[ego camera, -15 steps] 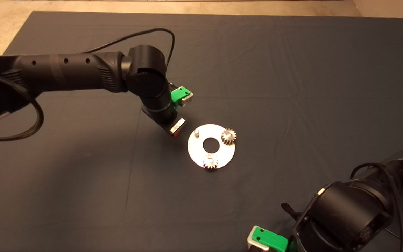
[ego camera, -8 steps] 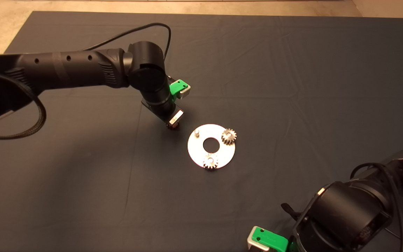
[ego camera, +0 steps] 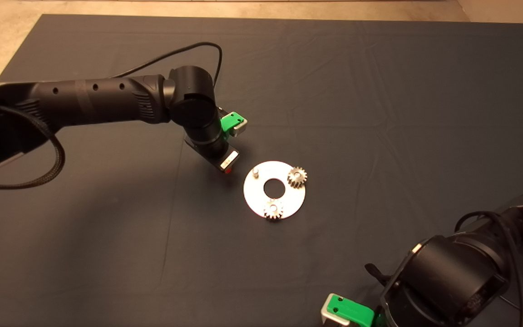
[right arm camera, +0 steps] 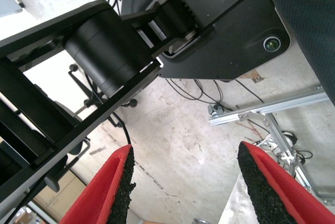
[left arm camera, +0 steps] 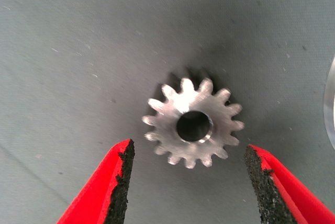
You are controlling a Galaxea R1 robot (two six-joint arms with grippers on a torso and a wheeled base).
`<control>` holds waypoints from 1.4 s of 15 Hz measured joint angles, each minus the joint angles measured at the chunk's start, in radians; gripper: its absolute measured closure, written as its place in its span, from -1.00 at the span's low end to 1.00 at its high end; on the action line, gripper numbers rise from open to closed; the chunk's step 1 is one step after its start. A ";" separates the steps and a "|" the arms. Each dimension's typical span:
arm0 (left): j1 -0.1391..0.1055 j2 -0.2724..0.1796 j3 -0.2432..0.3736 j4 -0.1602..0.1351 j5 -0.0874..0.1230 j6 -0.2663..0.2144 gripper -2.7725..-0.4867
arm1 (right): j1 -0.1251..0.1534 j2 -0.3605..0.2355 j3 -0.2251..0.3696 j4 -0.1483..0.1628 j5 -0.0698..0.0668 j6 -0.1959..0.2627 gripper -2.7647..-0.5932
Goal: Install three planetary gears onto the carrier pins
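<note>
Third planetary gear (left arm camera: 192, 126) lies flat on the mat, bore up, beside the carrier disc (ego camera: 274, 188). Left gripper (left arm camera: 188, 182) hangs above it, fingers spread, gear just beyond the tips. Right gripper (right arm camera: 183, 187) parked, fingers apart.

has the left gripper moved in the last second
Yes, slightly: the left gripper drew back from the disc, then returned beside it.
</note>
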State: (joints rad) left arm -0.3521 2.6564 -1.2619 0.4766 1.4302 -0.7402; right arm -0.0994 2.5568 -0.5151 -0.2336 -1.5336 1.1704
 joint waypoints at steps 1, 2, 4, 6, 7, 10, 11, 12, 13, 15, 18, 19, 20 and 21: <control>0.001 0.000 -0.005 -0.001 0.000 0.000 0.15 | 0.000 0.000 0.000 0.000 0.000 0.000 0.21; 0.000 0.000 -0.015 0.000 -0.005 0.001 0.15 | 0.000 0.000 0.000 0.000 0.000 0.000 0.21; 0.000 0.000 -0.031 0.003 -0.008 0.002 0.15 | 0.000 0.000 0.000 0.001 0.000 0.000 0.21; 0.001 0.000 -0.035 0.003 -0.008 0.003 0.15 | 0.000 0.000 0.000 0.001 0.000 0.000 0.21; 0.001 0.000 -0.035 0.003 -0.010 0.003 0.15 | 0.000 0.000 0.000 0.001 0.000 0.000 0.21; 0.001 0.000 -0.038 0.003 -0.029 0.004 0.15 | 0.000 0.000 0.001 0.002 0.000 0.000 0.21; 0.001 0.000 -0.041 0.002 -0.033 0.004 0.15 | 0.000 0.000 0.002 0.002 0.000 0.000 0.21; 0.001 0.000 -0.044 0.002 -0.042 0.004 0.15 | 0.000 0.000 0.002 0.002 0.000 0.000 0.21; 0.001 0.000 -0.046 0.002 -0.046 0.004 0.15 | 0.000 0.000 0.002 0.002 0.000 0.000 0.21; 0.001 0.000 -0.046 0.002 -0.047 0.004 0.15 | 0.000 0.000 0.002 0.002 0.000 0.000 0.21; 0.001 0.000 -0.046 0.002 -0.063 0.003 0.22 | 0.000 0.000 0.009 0.002 0.000 0.000 0.21; 0.001 0.000 -0.046 0.002 -0.065 0.003 0.22 | 0.000 0.000 0.010 0.002 0.000 0.000 0.21; 0.001 0.000 -0.046 0.002 -0.068 0.003 0.22 | 0.000 0.000 0.011 0.002 0.000 0.000 0.21; 0.001 0.000 -0.045 0.002 -0.074 0.001 0.23 | 0.000 0.000 0.011 0.002 0.000 0.000 0.21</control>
State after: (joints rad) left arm -0.3515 2.6564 -1.3071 0.4789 1.3566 -0.7387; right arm -0.0994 2.5565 -0.5036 -0.2313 -1.5338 1.1704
